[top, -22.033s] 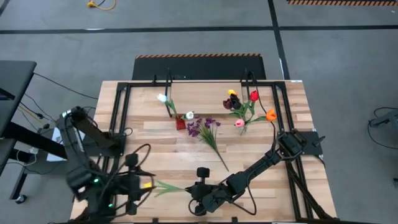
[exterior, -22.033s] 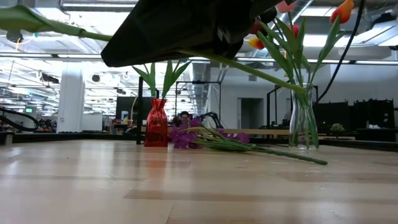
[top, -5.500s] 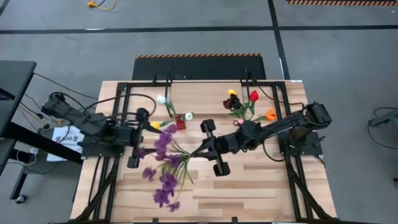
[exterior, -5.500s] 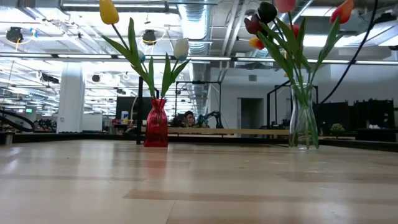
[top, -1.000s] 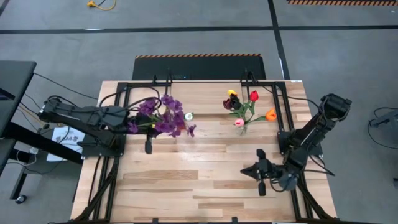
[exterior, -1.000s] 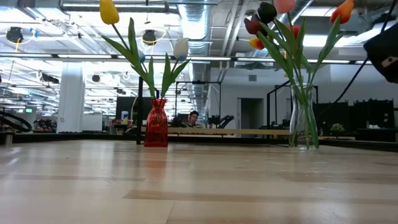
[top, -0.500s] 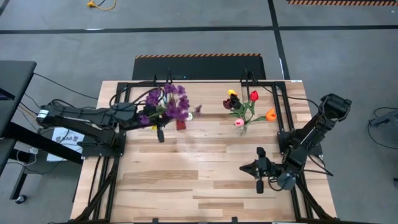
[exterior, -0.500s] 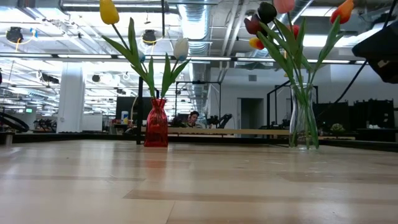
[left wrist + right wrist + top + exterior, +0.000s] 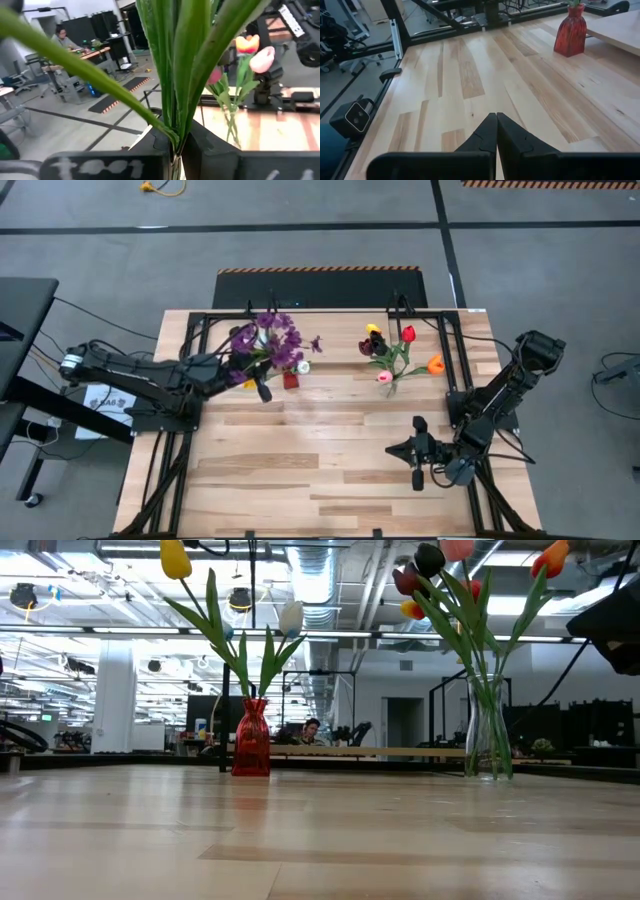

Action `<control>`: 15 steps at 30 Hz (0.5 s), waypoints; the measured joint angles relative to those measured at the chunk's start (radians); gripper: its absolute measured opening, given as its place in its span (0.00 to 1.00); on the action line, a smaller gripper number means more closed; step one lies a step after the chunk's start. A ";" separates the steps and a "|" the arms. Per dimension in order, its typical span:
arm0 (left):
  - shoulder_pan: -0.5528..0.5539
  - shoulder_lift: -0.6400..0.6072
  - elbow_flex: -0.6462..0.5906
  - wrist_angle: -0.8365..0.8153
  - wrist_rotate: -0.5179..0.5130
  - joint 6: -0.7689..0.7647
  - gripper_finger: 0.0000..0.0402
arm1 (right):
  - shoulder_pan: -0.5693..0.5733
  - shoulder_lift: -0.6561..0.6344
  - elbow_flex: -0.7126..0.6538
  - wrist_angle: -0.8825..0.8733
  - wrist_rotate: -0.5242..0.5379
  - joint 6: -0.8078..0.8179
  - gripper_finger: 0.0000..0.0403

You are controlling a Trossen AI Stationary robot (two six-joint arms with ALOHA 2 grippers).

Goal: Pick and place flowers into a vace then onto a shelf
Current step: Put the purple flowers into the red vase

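One stem bundle in the left hand (image 9: pixel 176 150): fingers clamped tight on the green stalks of the purple sprig (image 9: pixel 268 343), carried high over the red vase (image 9: pixel 290 380) at the desk's (image 9: pixel 330 470) far left. Right hand (image 9: pixel 496 131) pinched shut on nothing, parked low near the desk's front right. Red vase holds a yellow and a white tulip; clear vase (image 9: pixel 488 745) holds the other tulips (image 9: pixel 392 350). Likely left: seat the sprig, then move vases to the shelf (image 9: pixel 620 30).
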 joint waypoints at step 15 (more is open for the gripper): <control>0.211 -0.031 0.000 -0.059 0.439 0.008 0.00 | 0.000 0.000 0.000 0.000 -0.003 0.008 0.00</control>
